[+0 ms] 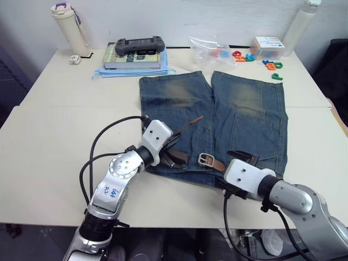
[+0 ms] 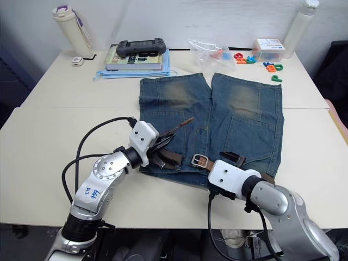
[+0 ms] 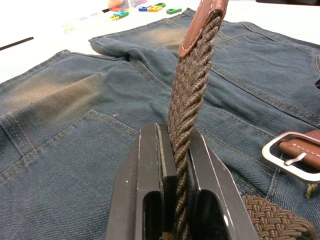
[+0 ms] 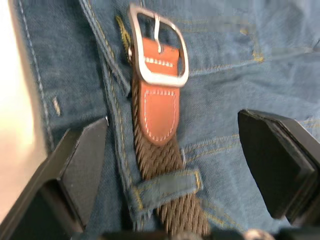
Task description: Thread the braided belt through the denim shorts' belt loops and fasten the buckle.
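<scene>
The braided belt (image 3: 189,100), a dark-brown woven strap with tan leather tip, lies along the waistband of the faded blue denim shorts (image 1: 239,117) near the table's front edge. The left gripper (image 3: 172,200) is clenched on the strap near its free end, tip raised. The right gripper (image 4: 172,165) hangs released over the silver rectangular buckle (image 4: 159,47), where one denim belt loop (image 4: 167,184) already crosses the strap. Threading looks partly done; next, the tip likely needs feeding toward the buckle. The cream table (image 1: 54,125) left of the shorts offers open room.
</scene>
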